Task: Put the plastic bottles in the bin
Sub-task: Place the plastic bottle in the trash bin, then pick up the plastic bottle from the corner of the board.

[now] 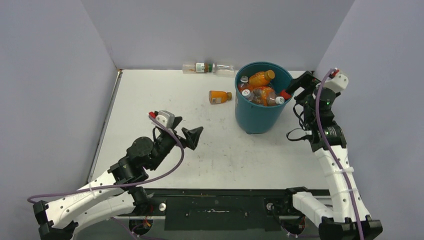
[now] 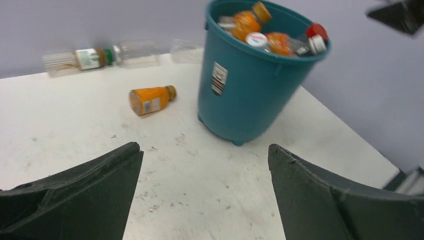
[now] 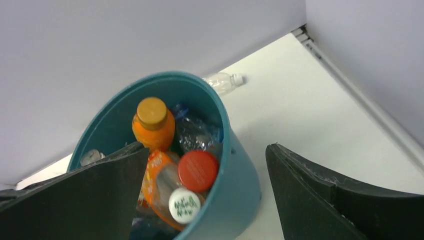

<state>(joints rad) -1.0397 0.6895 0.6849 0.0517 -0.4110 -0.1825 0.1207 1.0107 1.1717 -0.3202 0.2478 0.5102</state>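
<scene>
**Top view, read left to right.**

- **Left gripper (image 1: 194, 136):** jaws spread wide and holding nothing. It is poised above the table (image 1: 150, 100) at about 8 o'clock from the bin, well apart from every bottle.
- **Clear bottles (image 1: 207, 67):** at least two, one with a green-and-brown label. They lie end to end against the back wall (image 1: 210, 30), at the bin's 10 to 11 o'clock, and are not yet binned.
- **Small orange bottle (image 1: 220, 96):** on its side near the bin at 9 o'clock, not yet binned.
- **Teal bin (image 1: 257, 117):** upright and filled close to its rim with orange and clear bottles. A red-capped bottle (image 3: 198, 170) sits at its 3 o'clock edge.
- **Right gripper (image 3: 206, 149):** jaws wide apart and empty, over the rim at 3 o'clock.

**Judgement:** most of the task is done. The bottles on the table are what is left.
</scene>
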